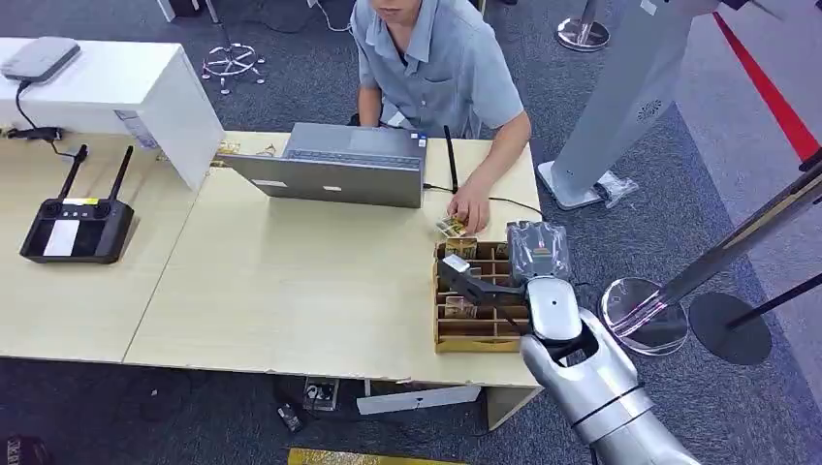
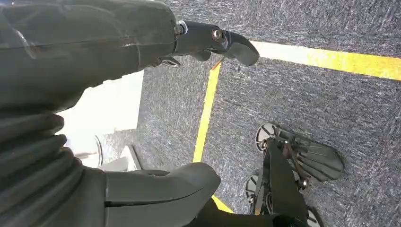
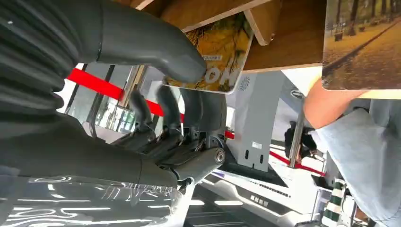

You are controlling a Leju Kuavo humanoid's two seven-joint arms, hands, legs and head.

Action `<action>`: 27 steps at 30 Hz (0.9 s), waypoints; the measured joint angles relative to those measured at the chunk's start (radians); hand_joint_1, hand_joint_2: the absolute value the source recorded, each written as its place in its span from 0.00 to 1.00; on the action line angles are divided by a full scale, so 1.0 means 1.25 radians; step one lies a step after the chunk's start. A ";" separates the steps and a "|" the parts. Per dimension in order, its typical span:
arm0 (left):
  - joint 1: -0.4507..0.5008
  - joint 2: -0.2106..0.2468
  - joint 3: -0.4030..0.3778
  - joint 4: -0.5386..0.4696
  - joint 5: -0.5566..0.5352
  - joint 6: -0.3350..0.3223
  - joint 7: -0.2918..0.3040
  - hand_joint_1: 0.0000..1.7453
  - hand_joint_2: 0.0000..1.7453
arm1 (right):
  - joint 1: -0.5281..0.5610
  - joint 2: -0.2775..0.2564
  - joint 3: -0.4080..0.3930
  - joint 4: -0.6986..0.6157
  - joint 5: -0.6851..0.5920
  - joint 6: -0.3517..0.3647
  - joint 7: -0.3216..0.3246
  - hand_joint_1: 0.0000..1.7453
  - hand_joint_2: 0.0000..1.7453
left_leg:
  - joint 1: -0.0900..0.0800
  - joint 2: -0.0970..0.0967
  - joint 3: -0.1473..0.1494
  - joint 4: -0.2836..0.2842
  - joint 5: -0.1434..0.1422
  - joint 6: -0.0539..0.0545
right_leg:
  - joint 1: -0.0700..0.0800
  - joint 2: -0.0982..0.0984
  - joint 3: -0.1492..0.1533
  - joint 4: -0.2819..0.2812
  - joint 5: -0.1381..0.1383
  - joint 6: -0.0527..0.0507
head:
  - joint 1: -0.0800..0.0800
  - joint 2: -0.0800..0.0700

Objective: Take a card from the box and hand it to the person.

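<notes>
A wooden box [image 1: 465,341] with several compartments of cards stands at the table's right front corner. My right hand [image 1: 485,286] reaches over it from the right. In the right wrist view the thumb [image 3: 151,47] and the dark fingers behind it pinch a yellow card [image 3: 222,56] that stands against a wooden divider. Another card with an autumn picture [image 3: 361,42] stands beside it. The person sits behind the table, and their hand [image 1: 471,208] rests on a small card just beyond the box. My left hand [image 2: 94,52] hangs over the carpet, fingers apart, holding nothing.
A grey laptop [image 1: 339,165] stands in front of the person, left of the box. A black controller [image 1: 78,230] lies at the far left, by a white case [image 1: 107,87]. A chrome stanchion base [image 1: 645,315] stands on the floor right of the table.
</notes>
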 joint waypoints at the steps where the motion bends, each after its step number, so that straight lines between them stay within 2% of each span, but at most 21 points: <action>1: 0.000 0.000 0.000 0.000 0.000 0.000 0.000 0.00 1.00 | 0.000 0.000 0.000 -0.001 0.003 0.000 0.002 1.00 1.00 | 0.000 0.000 0.000 0.000 0.000 0.000 | 0.000 0.000 0.000 0.000 0.000 0.000 | 0.000 0.000; 10: 0.000 0.001 0.000 0.001 0.008 0.002 0.001 0.00 1.00 | 0.006 -0.019 -0.003 -0.064 0.049 -0.009 0.003 1.00 1.00 | 0.000 0.000 0.000 0.000 0.000 0.000 | 0.000 0.001 0.000 0.000 0.000 0.000 | 0.000 0.000; 17: 0.000 0.001 0.000 0.001 0.017 0.010 0.001 0.00 1.00 | 0.005 -0.051 -0.016 -0.144 0.061 -0.028 -0.025 1.00 1.00 | 0.000 0.000 0.000 0.000 0.000 0.000 | 0.000 0.001 0.000 0.000 0.000 0.000 | 0.000 0.000; 27: 0.001 0.000 0.001 0.001 0.025 0.015 0.000 0.00 1.00 | -0.035 -0.074 -0.021 -0.285 0.072 0.003 -0.035 1.00 1.00 | 0.000 0.000 0.000 0.000 0.000 0.000 | 0.000 0.001 0.000 0.000 0.000 0.000 | 0.000 0.000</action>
